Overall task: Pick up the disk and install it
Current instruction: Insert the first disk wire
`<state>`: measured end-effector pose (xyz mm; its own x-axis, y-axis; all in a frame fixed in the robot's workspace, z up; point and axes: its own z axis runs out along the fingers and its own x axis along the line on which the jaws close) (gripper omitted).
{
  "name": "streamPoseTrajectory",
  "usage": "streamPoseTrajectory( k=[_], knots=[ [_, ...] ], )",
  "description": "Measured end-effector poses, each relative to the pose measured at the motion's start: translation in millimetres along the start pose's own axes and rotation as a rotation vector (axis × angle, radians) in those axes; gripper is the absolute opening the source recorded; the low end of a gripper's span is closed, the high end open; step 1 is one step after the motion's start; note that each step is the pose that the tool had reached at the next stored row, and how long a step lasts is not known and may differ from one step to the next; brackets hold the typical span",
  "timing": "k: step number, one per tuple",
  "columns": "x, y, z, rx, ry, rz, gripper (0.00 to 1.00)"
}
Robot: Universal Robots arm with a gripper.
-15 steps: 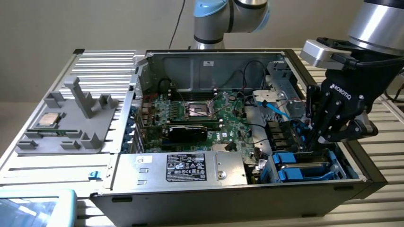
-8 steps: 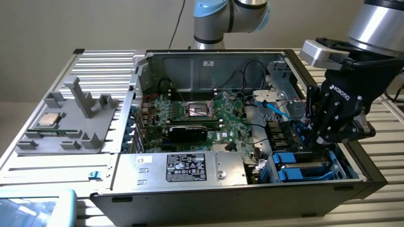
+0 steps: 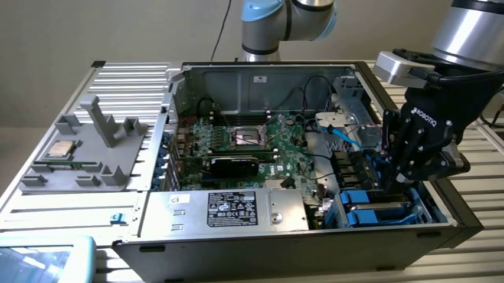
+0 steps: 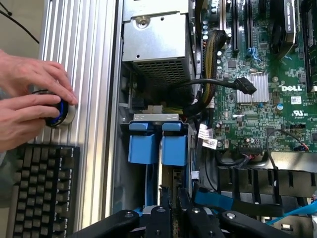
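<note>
Though I cannot tell its grip, the hand (image 3: 391, 187) hangs at the disk (image 3: 382, 217) (case (image 3: 236, 247) on slatted table (image 3: 473, 200)).

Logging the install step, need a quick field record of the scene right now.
tool: down in the drive bay, toward the exterior view's right of the case
blue carriers: two side by side in that bay, by the tool
chip: on grey tray outside the case
hands: on a blue knob beside a keyboard

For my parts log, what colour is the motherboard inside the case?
Green; the motherboard shows best in the wrist view.
</note>
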<state>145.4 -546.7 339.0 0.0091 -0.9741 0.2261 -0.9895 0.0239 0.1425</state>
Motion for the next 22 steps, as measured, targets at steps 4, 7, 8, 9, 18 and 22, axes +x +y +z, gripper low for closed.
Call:
streamPoseTrajectory(
  k=[4, 7, 8, 9, 18, 22],
  knots=[
    [-0.1, 0.4, 0.4, 0.0000, -0.0001, 0.000, 0.16],
    [-0.2, 0.7, 1.3, 0.0002, -0.0005, 0.000, 0.16],
    [-0.3, 0.8, 1.6, 0.0003, -0.0011, 0.000, 0.16],
    [-0.3, 0.9, 1.9, 0.0005, -0.0023, 0.000, 0.16],
    [0.1, 1.1, 3.2, 0.0014, -0.0175, -0.002, 0.16],
    [-0.1, 0.9, 4.3, 0.0014, -0.0176, -0.002, 0.16]
  ],
)
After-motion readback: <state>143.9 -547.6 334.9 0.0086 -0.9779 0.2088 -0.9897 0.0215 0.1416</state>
